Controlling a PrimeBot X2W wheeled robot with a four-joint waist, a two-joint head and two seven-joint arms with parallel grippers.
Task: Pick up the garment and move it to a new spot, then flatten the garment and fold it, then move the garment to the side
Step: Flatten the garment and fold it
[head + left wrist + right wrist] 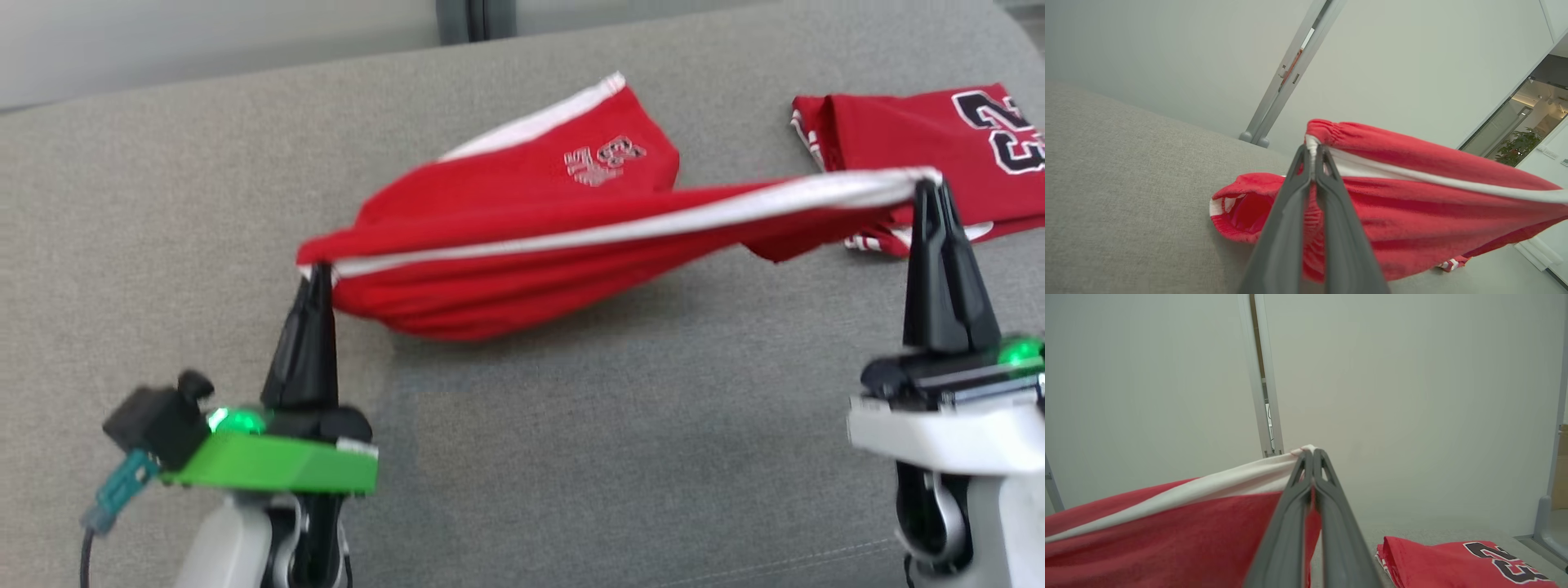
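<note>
We hold the red white-striped cloth shorts (pixel 522 278) strung L–R: left gripper (pixel 315 276) pinching one end, right gripper (pixel 927 188) pinching the other; middle prob. sagging onto grey upholstered surface (pixel 571 457).

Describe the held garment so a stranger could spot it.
Over the grey fabric surface, look between the left gripper and right gripper. The red shorts hang stretched there. Unlike the folded jersey with black numerals, they carry a long white stripe.

I read this as an office: pale partition walls (pixel 1412 396), an aluminium post (pixel 1261 375) at twelve o'clock, a potted plant (pixel 1517 148) at three o'clock.
</note>
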